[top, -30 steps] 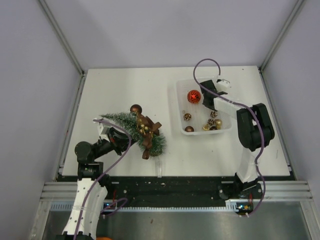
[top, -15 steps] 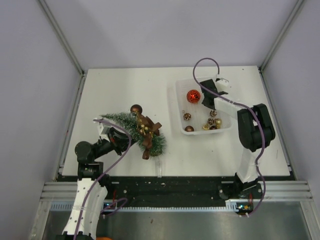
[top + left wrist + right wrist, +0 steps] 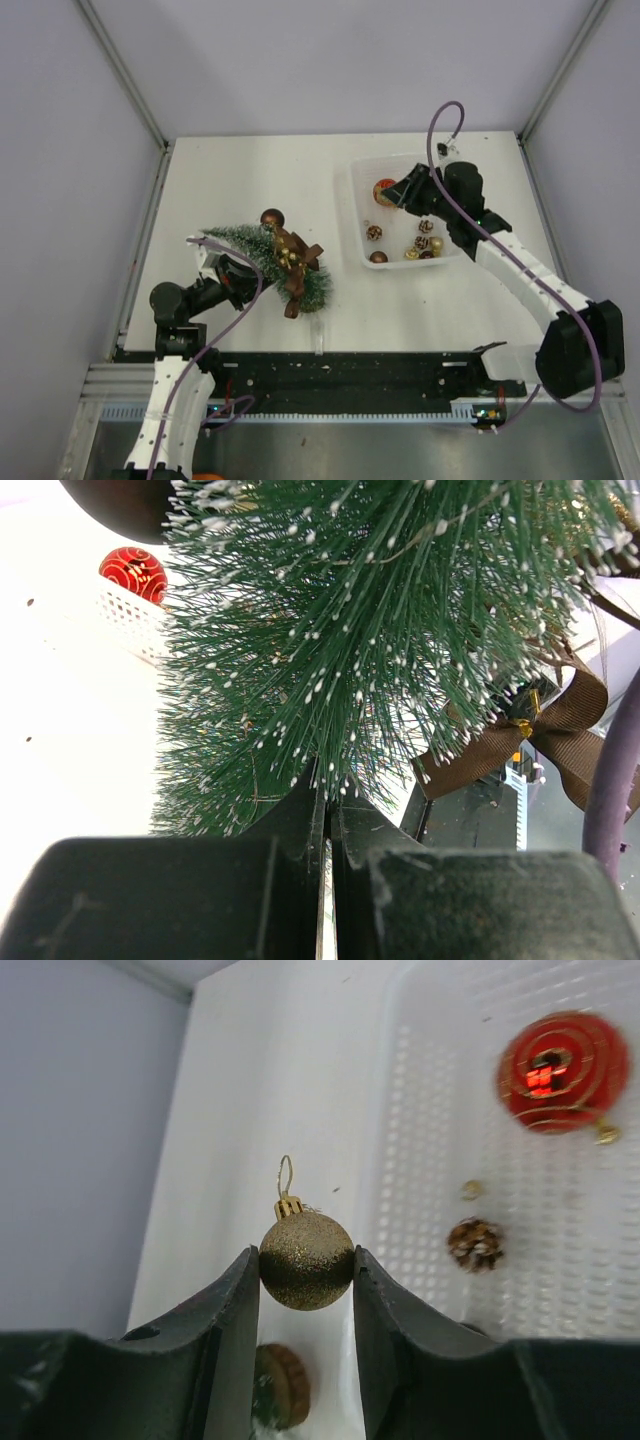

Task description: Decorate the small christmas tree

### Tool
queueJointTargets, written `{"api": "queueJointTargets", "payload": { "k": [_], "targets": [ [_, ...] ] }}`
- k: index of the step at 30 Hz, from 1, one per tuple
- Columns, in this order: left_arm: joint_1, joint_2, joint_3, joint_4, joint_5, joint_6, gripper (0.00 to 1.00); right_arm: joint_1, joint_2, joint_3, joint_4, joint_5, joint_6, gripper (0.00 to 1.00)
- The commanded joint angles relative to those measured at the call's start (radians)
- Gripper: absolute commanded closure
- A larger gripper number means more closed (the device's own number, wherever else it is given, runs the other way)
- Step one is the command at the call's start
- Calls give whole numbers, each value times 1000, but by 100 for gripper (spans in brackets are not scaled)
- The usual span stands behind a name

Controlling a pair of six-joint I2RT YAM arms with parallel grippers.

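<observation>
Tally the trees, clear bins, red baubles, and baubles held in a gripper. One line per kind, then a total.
small christmas tree: 1
clear bin: 1
red bauble: 1
gold bauble, pinched in the right gripper: 1
Total: 4

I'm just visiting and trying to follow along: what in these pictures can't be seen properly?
Top view: the red bauble is partly covered by the gold bauble in the right gripper.
Left wrist view: bristles hide the trunk of the small christmas tree at the shut left gripper; a dark bauble is cut by the top edge.
Right wrist view: the wooden base sits partly behind a finger.
</observation>
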Motion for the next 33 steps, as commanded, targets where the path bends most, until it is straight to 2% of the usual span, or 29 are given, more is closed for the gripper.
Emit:
{"api": "queueJointTargets", "payload": {
  "k": [1,6,10,16,23,33],
  "targets": [
    [-3,-12,4,54,-12,-3,100,12,-139,-125,215,-445,58,89],
    [-3,-9,4,55,-12,-5,100,83,-223,-133,193,-611,31,91],
    [-5,-7,2,60,-12,-5,100,176,-268,-110,49,-618,-73,92],
    [-5,-4,1,57,-7,-6,100,241,-311,-145,-27,-630,-120,92],
    [-5,0,1,62,-3,-3,100,264,-276,-170,30,-662,-112,92],
    [-5,0,2,57,-1,-2,100,305,-165,-121,142,-690,-94,91]
  ]
}}
